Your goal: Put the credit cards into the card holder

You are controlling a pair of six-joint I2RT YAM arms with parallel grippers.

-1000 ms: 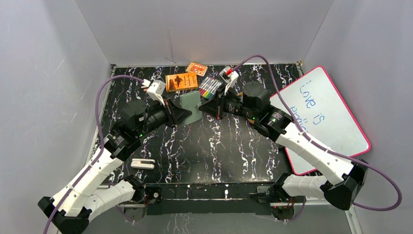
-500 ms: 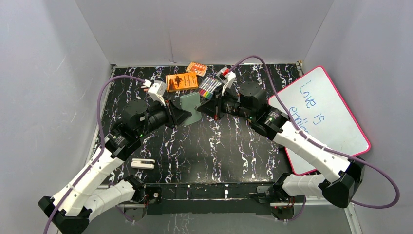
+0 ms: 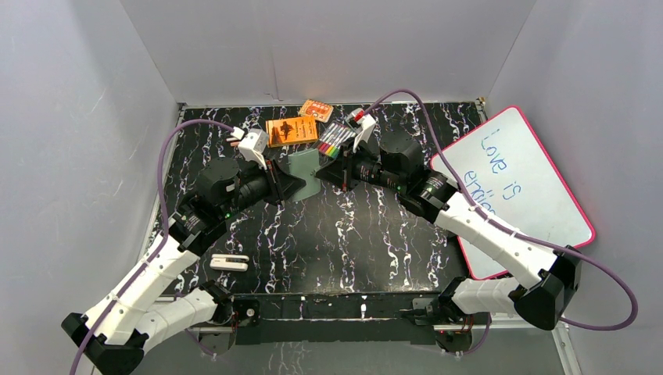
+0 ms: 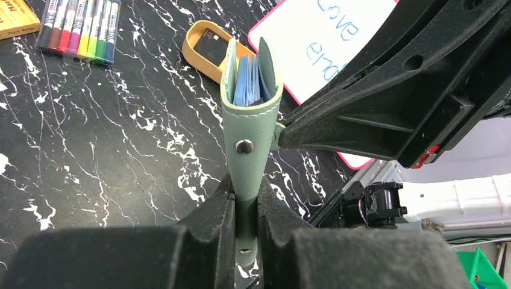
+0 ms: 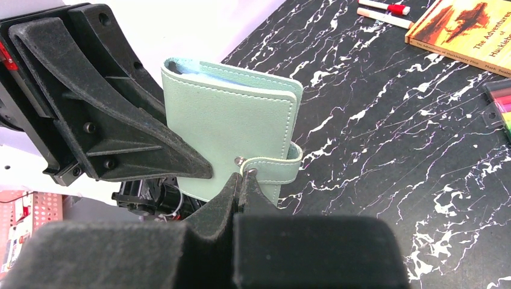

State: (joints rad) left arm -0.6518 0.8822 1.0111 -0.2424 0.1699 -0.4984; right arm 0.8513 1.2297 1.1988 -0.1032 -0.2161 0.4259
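Both arms meet over the back middle of the bench, and between them hangs the green card holder. The left tool is pressed together on the holder's lower edge, keeping it standing on end. From the left wrist view its covers gape a little at the far end, and blue sleeves show inside. The right tool comes in from the other side, with its fingers closed tight on the end of the snap tab, which wraps round the holder's edge.

Beyond the holder, a tan tray lies on the bench with one dark card in it, just beside the pink-rimmed whiteboard. A row of coloured markers lies toward the back, and an orange book lies next to them. A small white item lies near the left arm's base.
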